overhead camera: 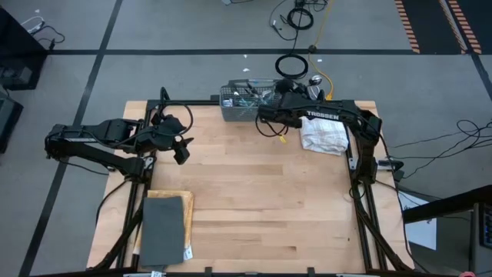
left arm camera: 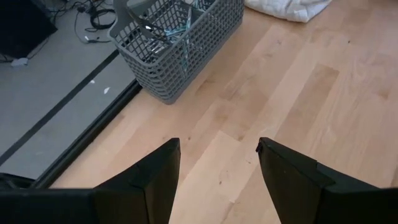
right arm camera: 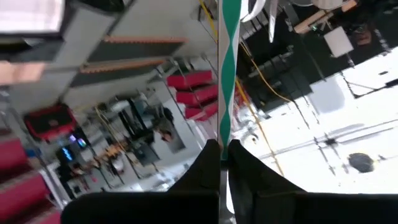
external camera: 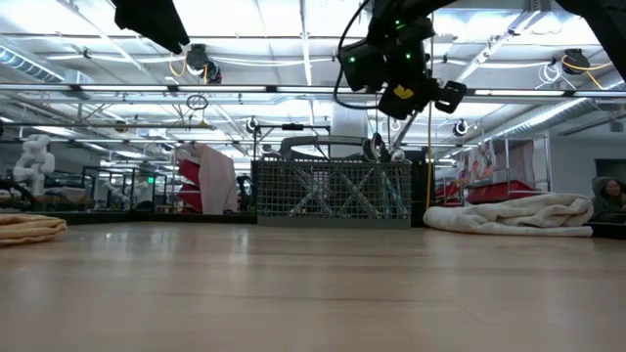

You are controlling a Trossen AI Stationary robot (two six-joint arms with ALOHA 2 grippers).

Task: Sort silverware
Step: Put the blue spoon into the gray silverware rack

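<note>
A grey mesh basket stands at the table's far edge, with several pieces of silverware standing in it. My right gripper hovers above the basket's right end, shut on one piece with a green-and-white patterned handle. Its head does not show clearly. My left gripper waits open over the table's left side, pointing toward the basket, with only bare wood between its fingers. A white folded towel lies on the table to the right of the basket. My right gripper pinches the piece's patterned handle between its two fingertips. The handle runs straight out from between the fingers, along them. The piece is lifted clear above the basket.
A dark grey mat on a tan cloth lies at the table's near left. Bare wood spans the middle and the near right. Cables lie on the floor beyond the far edge.
</note>
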